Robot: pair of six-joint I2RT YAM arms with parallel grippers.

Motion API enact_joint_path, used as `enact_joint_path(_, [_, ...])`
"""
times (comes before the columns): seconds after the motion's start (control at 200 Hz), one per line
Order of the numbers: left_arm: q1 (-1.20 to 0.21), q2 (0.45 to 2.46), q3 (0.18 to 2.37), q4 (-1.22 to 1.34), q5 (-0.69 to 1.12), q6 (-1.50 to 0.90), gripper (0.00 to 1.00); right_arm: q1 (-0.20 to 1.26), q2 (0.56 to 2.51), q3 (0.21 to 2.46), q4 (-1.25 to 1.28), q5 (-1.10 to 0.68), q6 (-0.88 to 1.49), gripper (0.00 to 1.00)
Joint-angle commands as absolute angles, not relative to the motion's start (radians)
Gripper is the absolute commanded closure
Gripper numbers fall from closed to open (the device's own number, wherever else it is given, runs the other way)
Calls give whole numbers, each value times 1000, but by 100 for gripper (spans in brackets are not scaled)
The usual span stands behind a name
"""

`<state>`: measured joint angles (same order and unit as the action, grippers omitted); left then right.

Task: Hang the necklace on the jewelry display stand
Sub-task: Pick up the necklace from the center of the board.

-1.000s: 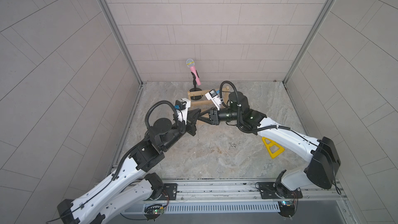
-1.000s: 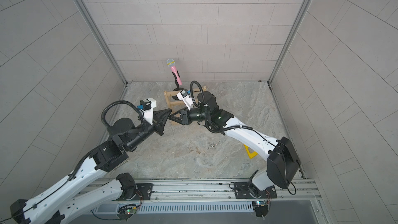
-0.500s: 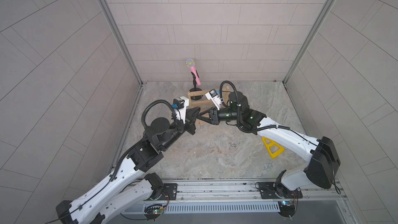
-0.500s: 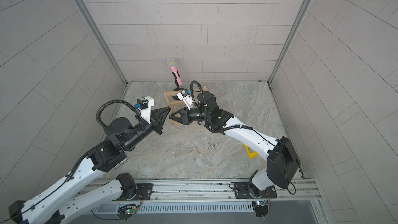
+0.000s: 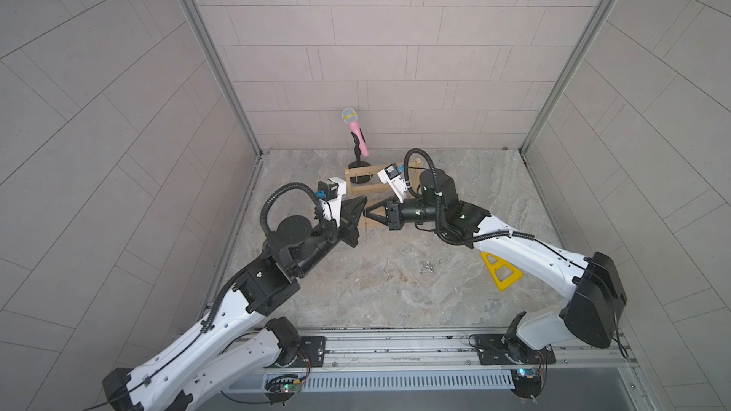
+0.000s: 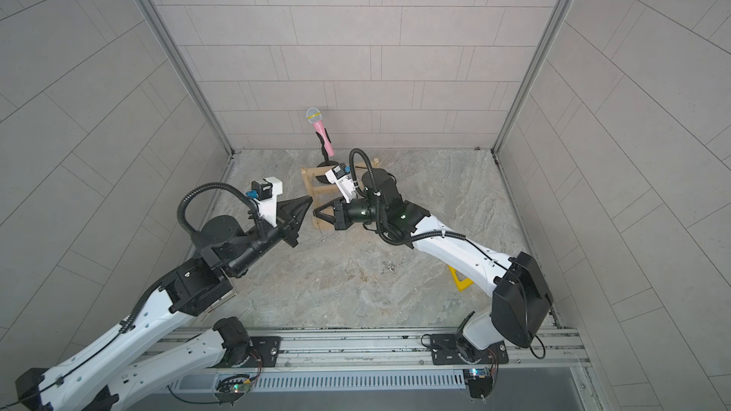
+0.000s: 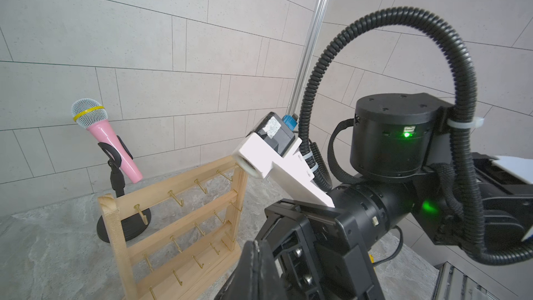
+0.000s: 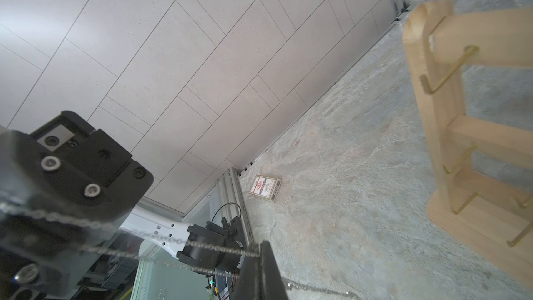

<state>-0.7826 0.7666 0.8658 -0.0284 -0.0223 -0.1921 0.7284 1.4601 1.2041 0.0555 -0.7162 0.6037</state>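
The necklace point(image 8: 173, 239) is a thin silver chain stretched taut from my right gripper point(image 8: 264, 248), which is shut on it, toward my left gripper point(image 7: 256, 248), also shut. In both top views the two grippers meet tip to tip, the left gripper point(image 5: 362, 202) and the right gripper point(image 5: 366, 213), just in front of the jewelry display stand point(image 5: 358, 179), with a strand of the necklace point(image 5: 368, 229) hanging below them. The light wooden stand point(image 7: 161, 189) stands upright, and its gold hooks are bare in the wrist views.
A pink microphone point(image 5: 358, 134) on a black stand rises behind the rack by the back wall. A yellow triangle point(image 5: 502, 274) lies under my right arm, with a small metal heap point(image 5: 429, 267) mid-floor. A small card box point(image 8: 265, 189) lies by the left wall.
My right gripper's jaws have stayed shut on the chain. My left arm has shifted only slightly, staying shut at the same spot.
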Motion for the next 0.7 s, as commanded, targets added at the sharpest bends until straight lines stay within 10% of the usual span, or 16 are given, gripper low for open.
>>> enact_joint_path(0.0, [-769, 750, 896, -42, -22, -175, 100, 733, 1405, 1230, 7, -614, 550, 98])
enact_joint_path(0.69, [-640, 834, 879, -27, -48, -134, 100, 770, 1483, 1426, -120, -361, 419, 100])
